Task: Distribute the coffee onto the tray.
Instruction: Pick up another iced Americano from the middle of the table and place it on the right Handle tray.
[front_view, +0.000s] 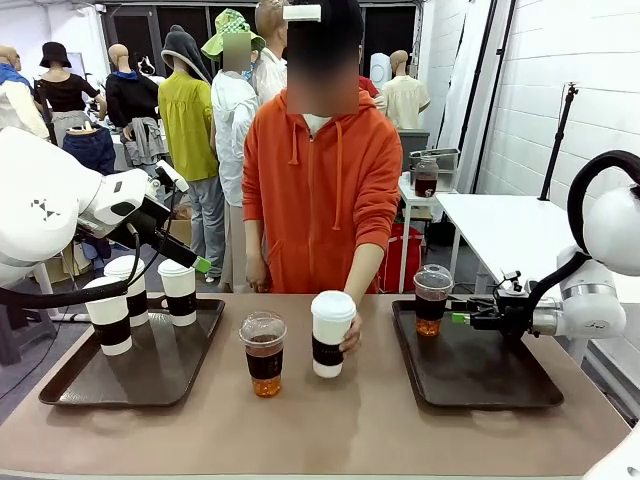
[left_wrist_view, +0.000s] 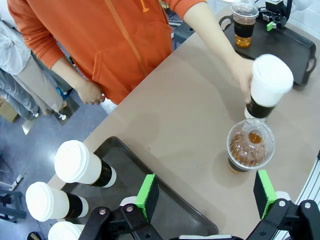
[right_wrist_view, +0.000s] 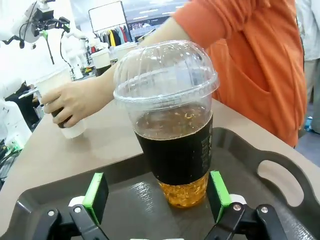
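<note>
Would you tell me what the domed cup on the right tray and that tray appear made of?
The domed cup looks like clear, glossy plastic: the drink shows through and the lid glints. The tray looks like dark moulded plastic, faintly sheeny, with a cut-out handle.

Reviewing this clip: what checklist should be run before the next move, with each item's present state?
1. Right fingers open, pads apart from the clear cup on the right tray: ok.
2. That cup upright, lid on: ok.
3. Left fingers open, empty: ok.
4. White cup at mid-table free of the person's hand: not ok, the hand holds it.
5. Second clear cup beside it standing free: ok.
6. Bare room on the left tray beside its three white cups: ok.
</note>
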